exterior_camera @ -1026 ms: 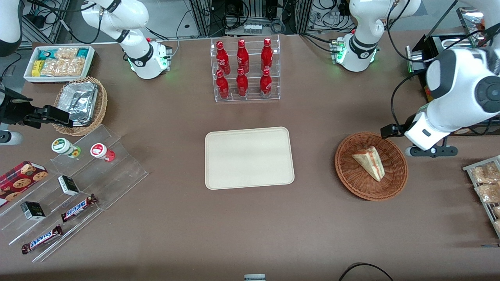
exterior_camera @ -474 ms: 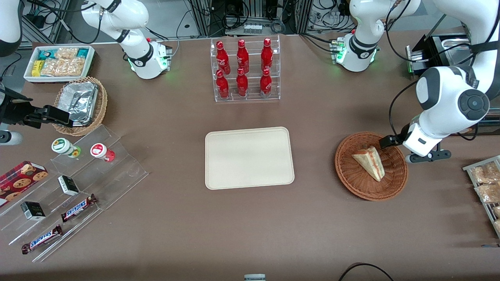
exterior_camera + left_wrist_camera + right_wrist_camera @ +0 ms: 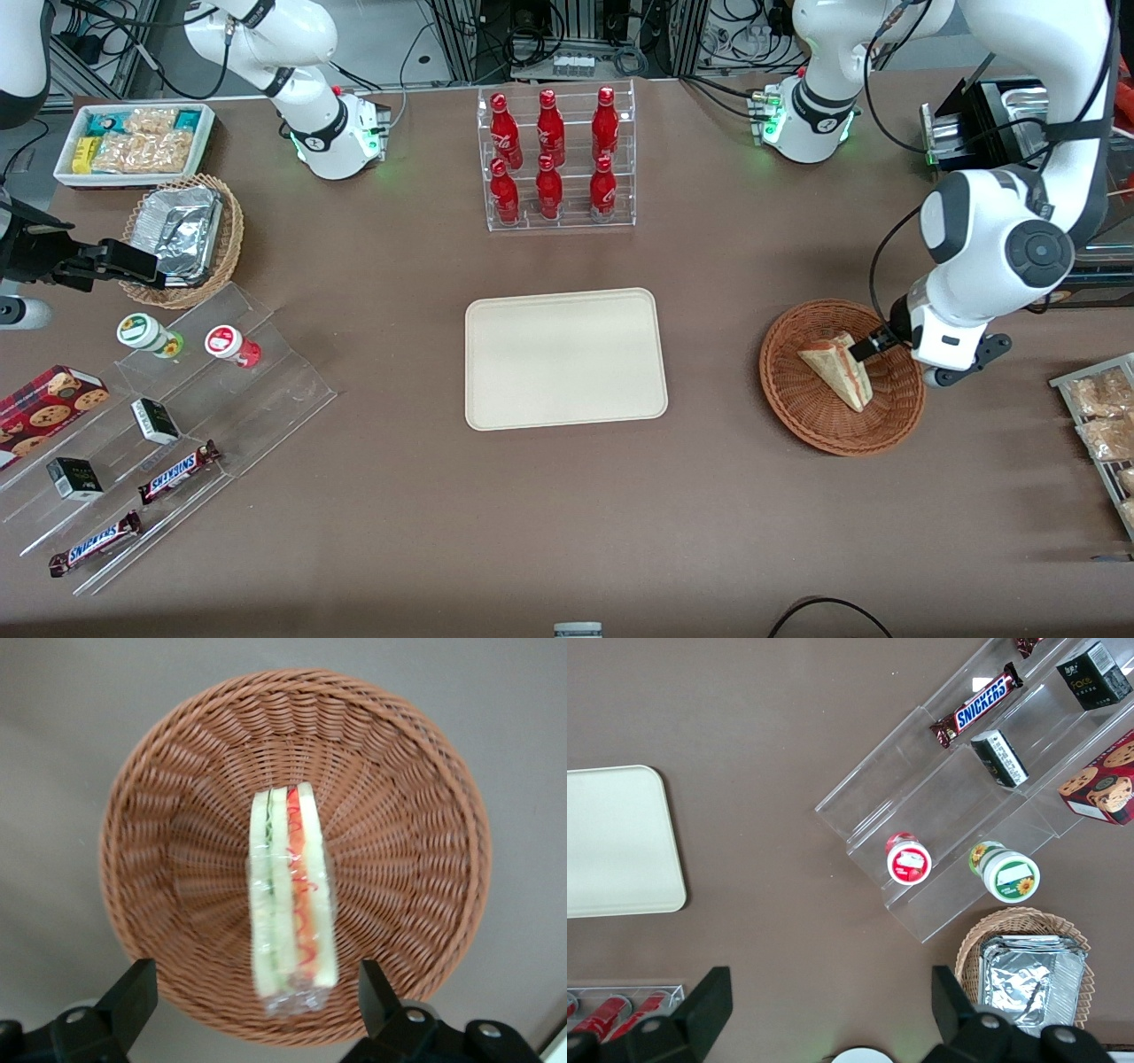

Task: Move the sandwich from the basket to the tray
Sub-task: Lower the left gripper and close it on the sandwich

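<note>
The gripper hangs wide open and empty well above the sandwich, which lies in the basket directly below it. This is the reaching step. Next I think it must go lower, close on the bread, then carry it to the tray.

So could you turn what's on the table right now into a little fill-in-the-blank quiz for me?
1. The sandwich lies in the round woven ____.
2. The gripper hangs above the sandwich with its fingers ____.
3. The cream tray holds ____ so far.
4. The clear rack farther from the front camera than the tray holds six red ____.

Missing words: basket; open; nothing; bottles
</note>
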Tool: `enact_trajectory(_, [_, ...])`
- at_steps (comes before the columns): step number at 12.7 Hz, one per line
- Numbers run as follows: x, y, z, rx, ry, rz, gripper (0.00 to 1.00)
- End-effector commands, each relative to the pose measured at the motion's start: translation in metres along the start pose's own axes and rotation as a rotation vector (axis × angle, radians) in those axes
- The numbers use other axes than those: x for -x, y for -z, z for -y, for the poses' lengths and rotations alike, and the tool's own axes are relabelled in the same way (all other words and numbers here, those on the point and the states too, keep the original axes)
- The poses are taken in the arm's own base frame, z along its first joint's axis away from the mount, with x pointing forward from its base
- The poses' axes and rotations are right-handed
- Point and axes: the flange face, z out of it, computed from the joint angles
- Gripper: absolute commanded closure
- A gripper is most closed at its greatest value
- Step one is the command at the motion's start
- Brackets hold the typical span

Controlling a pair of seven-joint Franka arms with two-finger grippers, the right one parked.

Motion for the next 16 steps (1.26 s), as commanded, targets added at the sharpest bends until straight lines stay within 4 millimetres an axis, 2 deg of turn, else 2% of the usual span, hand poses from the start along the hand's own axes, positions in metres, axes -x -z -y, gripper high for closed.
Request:
enact_trajectory(1, [0.010,-0.019,-0.020,0.010,0.119,-0.014,0.00])
enact_trajectory(6, [0.015,-0.025,-0.015,-0.015,0.010,-0.007,0.00])
enact_trajectory(10, [0.015,-0.031,-0.015,-0.014,0.023,-0.005,0.00])
enact_trajectory(16, [0.017,-0.059,-0.009,-0.001,0.045,-0.007,0.00])
